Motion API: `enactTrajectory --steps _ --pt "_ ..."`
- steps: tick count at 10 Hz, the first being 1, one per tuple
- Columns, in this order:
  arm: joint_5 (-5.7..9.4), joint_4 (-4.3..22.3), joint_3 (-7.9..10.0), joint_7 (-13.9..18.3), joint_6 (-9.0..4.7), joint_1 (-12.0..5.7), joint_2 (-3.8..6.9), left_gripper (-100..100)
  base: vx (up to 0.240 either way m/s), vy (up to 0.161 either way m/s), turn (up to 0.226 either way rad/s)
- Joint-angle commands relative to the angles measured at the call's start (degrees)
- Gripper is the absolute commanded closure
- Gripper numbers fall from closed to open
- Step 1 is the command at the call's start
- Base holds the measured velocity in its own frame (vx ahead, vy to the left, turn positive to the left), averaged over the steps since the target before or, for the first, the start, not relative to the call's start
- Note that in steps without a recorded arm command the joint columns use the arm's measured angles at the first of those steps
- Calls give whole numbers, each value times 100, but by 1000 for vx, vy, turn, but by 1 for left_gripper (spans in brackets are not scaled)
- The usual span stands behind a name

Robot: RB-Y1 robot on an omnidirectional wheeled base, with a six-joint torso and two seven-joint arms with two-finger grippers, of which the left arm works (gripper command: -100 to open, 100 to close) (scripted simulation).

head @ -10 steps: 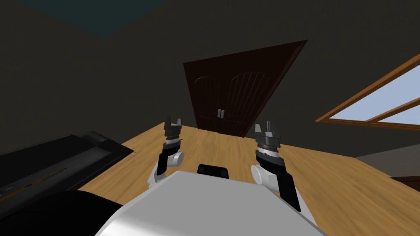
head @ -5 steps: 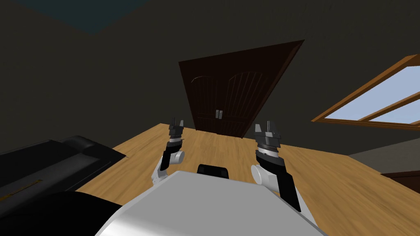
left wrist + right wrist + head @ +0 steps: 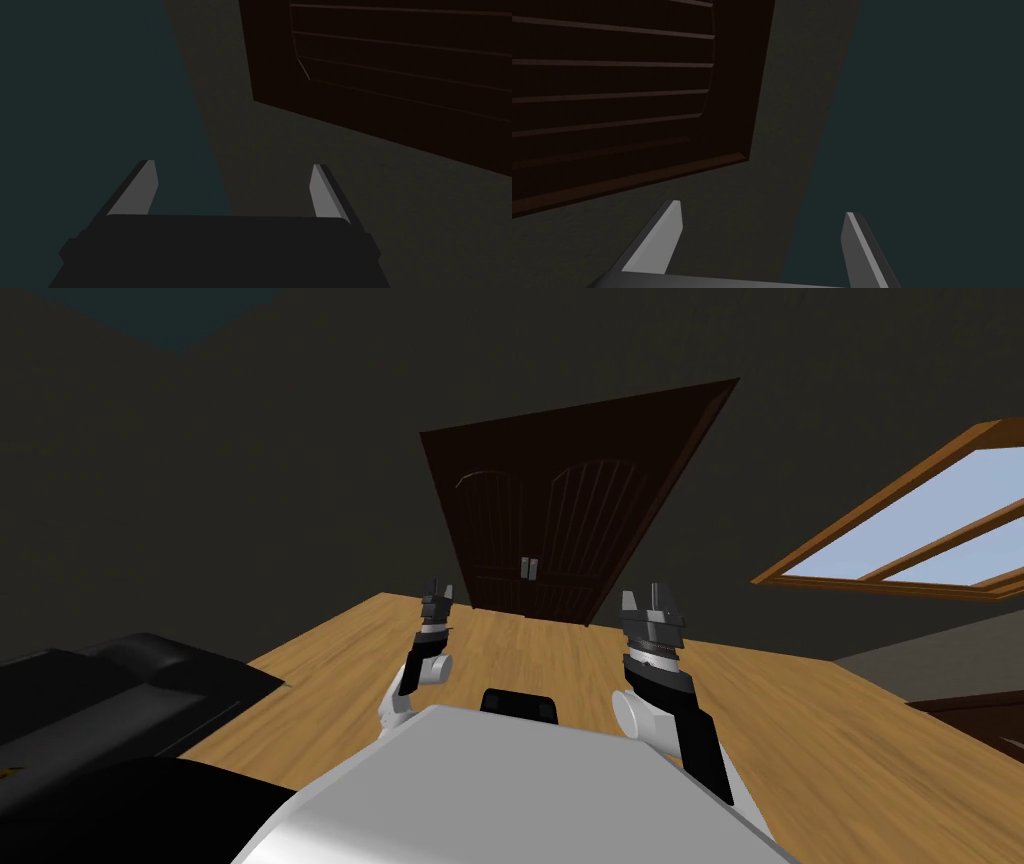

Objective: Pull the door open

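A dark brown double door (image 3: 560,508) stands shut in the far wall, with two small grey handles (image 3: 528,568) side by side at its middle seam. My left gripper (image 3: 436,591) is raised in front of me, well short of the door and left of the handles; its fingers stand open with nothing between them (image 3: 232,187). My right gripper (image 3: 652,598) is held up to the right, also open and empty (image 3: 762,235). Both wrist views look up at the door's panelled top (image 3: 400,60) (image 3: 612,90) and the dark wall above it.
Wooden floor (image 3: 560,668) runs from me to the door. A black piece of furniture (image 3: 120,688) lies at my left. A wood-framed window (image 3: 920,538) is in the right wall, with a dark low edge (image 3: 970,713) beneath it.
I have moved and turned a little: the door has drifted left and grown slightly. My left gripper has shifted right and moved farther forward. The black furniture slid toward the left edge.
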Motion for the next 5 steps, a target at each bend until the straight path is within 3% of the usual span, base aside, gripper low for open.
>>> enactTrajectory --steps 1,5 --pt "13 192 27 47 30 -69 58 -100 98 -44 -50" --pt "23 678 59 128 129 -267 162 -100 102 -51 -64"
